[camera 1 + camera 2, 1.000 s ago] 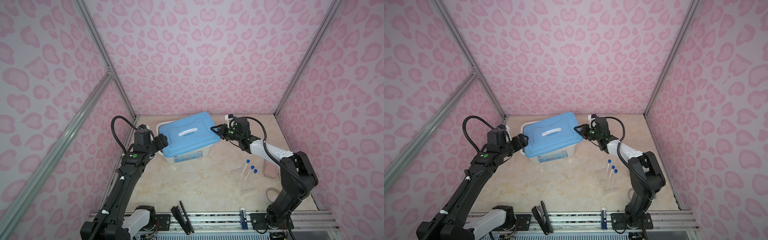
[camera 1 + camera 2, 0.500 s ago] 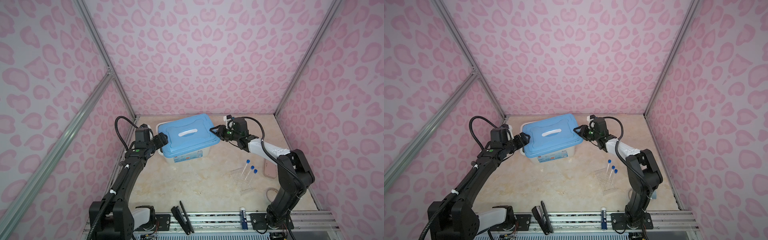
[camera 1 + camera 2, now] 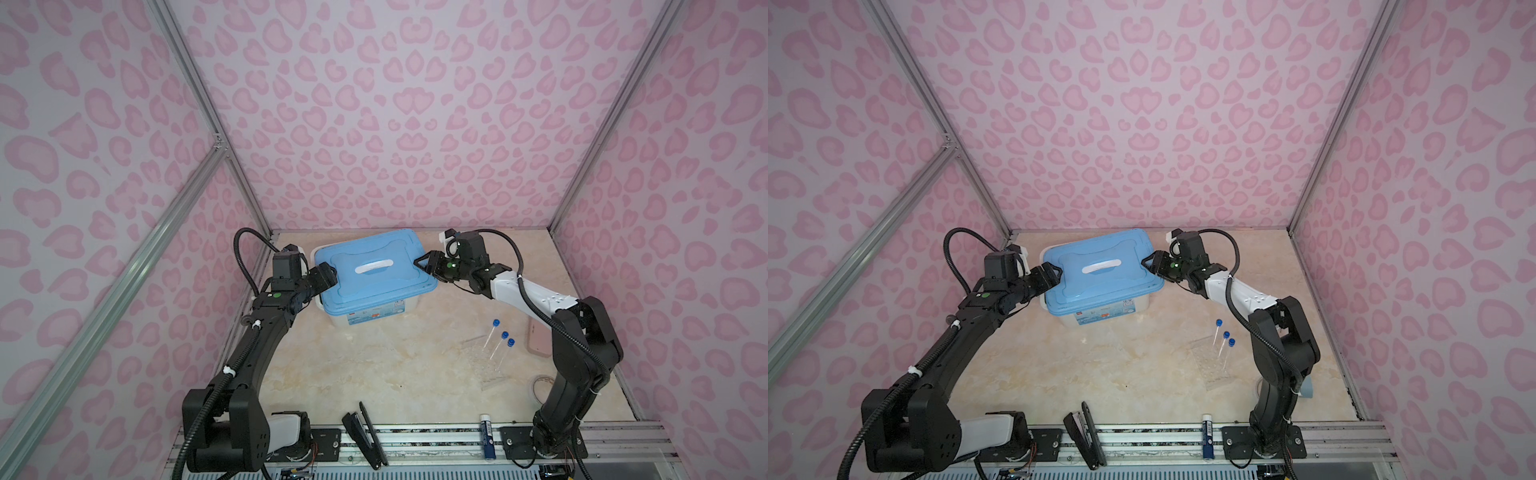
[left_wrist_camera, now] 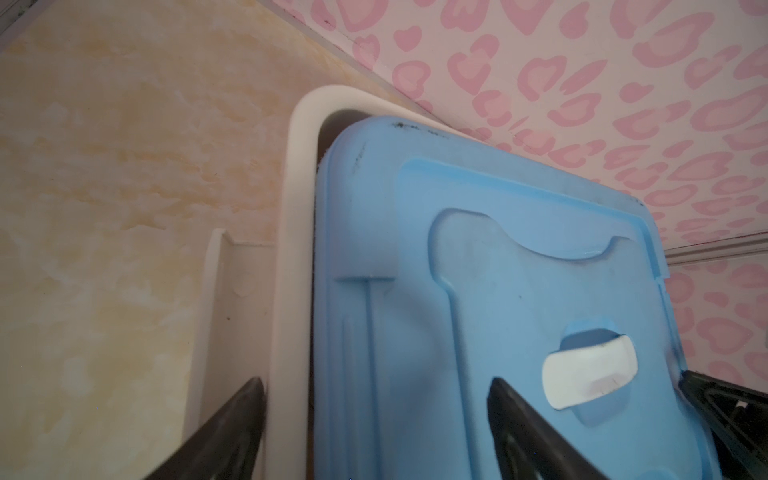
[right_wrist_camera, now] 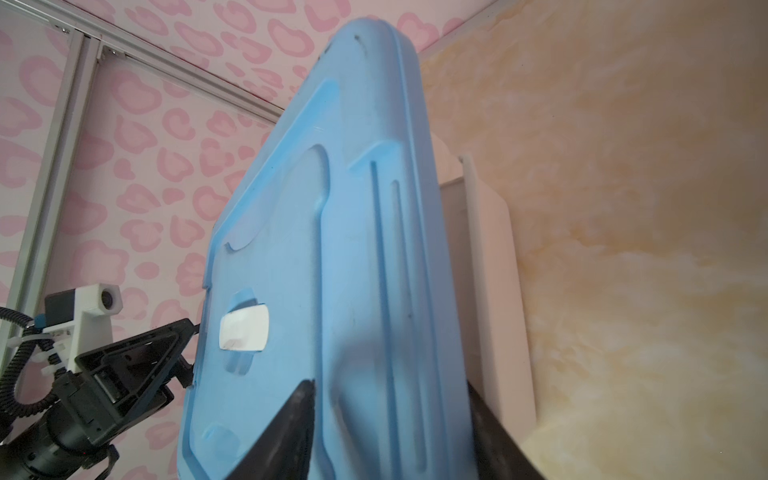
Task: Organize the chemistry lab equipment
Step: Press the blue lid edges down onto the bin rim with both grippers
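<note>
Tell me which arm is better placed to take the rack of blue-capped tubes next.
Right, probably. The clear rack with three blue-capped tubes stands close to the right arm; the left arm is on the other side of the blue-lidded box.

2 arms reach inward; left gripper [image 3: 331, 271] and right gripper [image 3: 421, 264] gape.

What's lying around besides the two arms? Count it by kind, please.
Blue-capped tubes: 3
Clear rack: 1
Blue-lidded box: 1
Black stapler: 1
Blue-and-white stick: 1
Pink flat item: 1
Tape roll, half hidden: 1
Total: 9
</note>
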Controlling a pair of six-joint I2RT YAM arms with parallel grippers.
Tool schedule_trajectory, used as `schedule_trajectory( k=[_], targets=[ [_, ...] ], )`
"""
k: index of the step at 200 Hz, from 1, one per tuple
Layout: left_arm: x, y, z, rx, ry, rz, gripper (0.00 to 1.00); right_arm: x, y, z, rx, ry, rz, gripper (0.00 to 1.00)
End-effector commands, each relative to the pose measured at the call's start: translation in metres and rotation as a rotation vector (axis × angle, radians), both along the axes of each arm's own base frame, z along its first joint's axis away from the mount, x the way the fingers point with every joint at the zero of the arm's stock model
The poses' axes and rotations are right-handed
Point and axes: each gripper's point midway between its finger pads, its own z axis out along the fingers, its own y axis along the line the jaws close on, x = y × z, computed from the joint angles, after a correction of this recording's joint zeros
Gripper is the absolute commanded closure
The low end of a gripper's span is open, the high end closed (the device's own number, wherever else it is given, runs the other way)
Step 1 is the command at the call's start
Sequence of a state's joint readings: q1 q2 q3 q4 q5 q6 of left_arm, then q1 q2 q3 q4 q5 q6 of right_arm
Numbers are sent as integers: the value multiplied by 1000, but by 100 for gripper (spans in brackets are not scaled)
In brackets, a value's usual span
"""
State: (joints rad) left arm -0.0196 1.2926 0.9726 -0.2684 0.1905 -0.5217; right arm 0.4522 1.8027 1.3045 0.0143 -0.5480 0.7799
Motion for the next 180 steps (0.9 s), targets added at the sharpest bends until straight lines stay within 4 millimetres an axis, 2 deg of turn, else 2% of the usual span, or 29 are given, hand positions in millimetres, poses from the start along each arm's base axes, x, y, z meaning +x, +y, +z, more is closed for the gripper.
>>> schedule_trajectory(
  k=[1,26,58,76,100,125,154,180],
  targets=[
    [4,4,4,30,-8,7,15,-2,2,-6,-74,-14,12,44],
    [5,3,3,25,-6,-4,18,-2,7,-1,-120,-42,16,44],
    [9,4,2,34,4,-8,21,-1,8,-12,-144,-17,8,43],
    [12,6,-1,34,20,1,28,-2,11,-14,-164,-15,14,42],
    [12,6,-3,26,21,2,30,-5,13,-14,-161,-14,20,36],
    [13,7,-1,18,15,9,38,-1,15,-13,-165,-20,19,36],
    [18,19,-11,28,41,40,42,2,19,-23,-187,1,28,36],
    [21,17,-21,17,64,26,45,2,18,-35,-218,30,33,37]
  ],
)
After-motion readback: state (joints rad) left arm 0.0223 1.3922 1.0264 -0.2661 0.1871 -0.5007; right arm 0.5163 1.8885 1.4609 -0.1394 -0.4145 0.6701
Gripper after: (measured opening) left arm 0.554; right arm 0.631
